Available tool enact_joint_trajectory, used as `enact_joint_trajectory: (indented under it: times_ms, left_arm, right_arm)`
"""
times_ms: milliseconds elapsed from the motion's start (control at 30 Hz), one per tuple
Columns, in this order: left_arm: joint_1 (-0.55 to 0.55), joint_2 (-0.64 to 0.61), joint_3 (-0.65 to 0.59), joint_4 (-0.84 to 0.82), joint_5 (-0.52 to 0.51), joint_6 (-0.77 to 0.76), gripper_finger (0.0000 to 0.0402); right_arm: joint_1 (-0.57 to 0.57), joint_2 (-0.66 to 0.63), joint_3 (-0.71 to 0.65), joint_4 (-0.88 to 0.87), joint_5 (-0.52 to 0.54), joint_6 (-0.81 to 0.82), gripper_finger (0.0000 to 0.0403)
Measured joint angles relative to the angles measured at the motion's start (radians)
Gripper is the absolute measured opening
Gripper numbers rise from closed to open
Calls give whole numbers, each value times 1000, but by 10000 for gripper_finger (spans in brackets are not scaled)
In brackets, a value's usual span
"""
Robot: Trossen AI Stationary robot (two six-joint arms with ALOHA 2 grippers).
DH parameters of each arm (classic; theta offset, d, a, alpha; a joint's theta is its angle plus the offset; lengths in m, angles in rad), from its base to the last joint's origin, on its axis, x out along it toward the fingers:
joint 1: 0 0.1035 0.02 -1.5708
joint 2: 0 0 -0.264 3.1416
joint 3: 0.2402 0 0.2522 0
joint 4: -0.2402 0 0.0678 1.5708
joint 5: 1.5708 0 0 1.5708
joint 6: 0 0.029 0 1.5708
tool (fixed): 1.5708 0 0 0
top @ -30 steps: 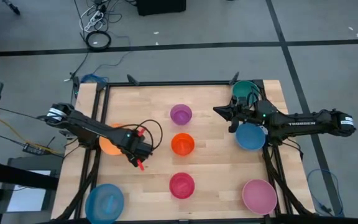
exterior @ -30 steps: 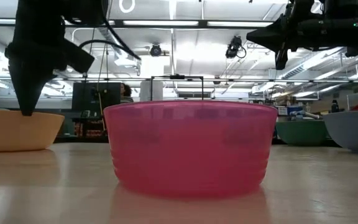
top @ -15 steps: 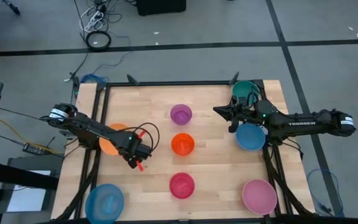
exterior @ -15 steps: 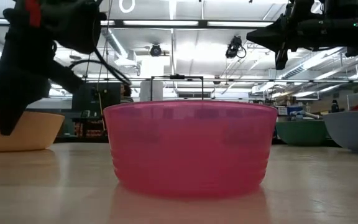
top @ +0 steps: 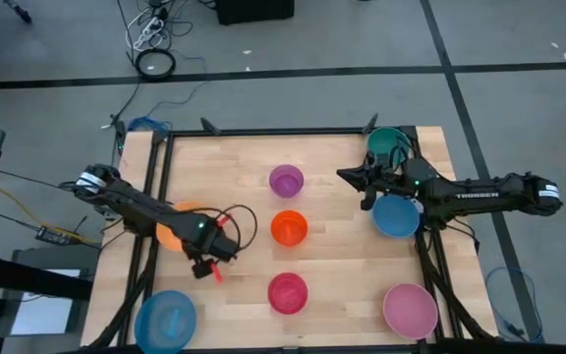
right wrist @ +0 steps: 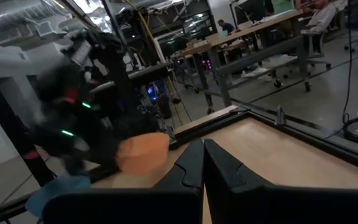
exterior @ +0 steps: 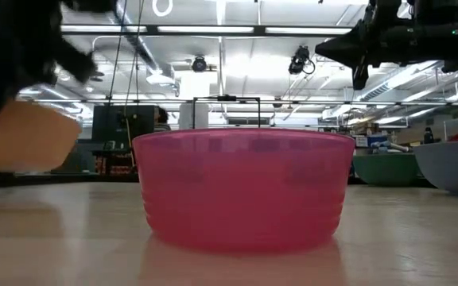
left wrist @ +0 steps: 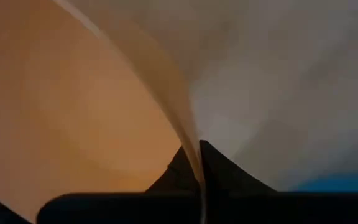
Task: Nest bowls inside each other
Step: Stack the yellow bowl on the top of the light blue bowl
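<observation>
Clearly, the yellow-orange bowl (top: 173,224) is pinched at its rim by the left gripper (top: 207,258), whose fingers (left wrist: 185,168) are seen in the left wrist view clenched on the thin wall; in the low view the bowl appears lifted off the table (top: 342,256). The coming move is judged to turn on where a larger bowl lies: the light blue bowl (top: 165,319) sits at the near left corner, just beside and nearer the camera than the claw, so the left arm is plainly the closer one. The bowl is round, so no long axis need be minded. The right gripper (top: 344,175) is held clenched on nothing, hovering near the teal bowl (top: 387,143) and blue bowl (top: 395,216). Purple (top: 286,180), orange (top: 288,227), magenta-red (top: 287,293) and pink (top: 410,310) bowls stand apart, un-nested. "TROSSEN" is faintly legible on the right arm (top: 480,193).
</observation>
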Motion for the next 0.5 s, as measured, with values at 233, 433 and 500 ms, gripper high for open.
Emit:
enact_joint_trajectory:
  times_ms: [233,433,500]
  left_arm:
    - [-244,-6,289,-16,0,60,4]
    - [-490,-7,394,-5,-22,-198,4]
    - [-569,-1,387,30,-23,-283,4]
  right_arm:
    - [0,1,0,-11,37,2,0]
    - [0,1,0,-16,45,49,0]
    - [1,1,0,-28,45,60,0]
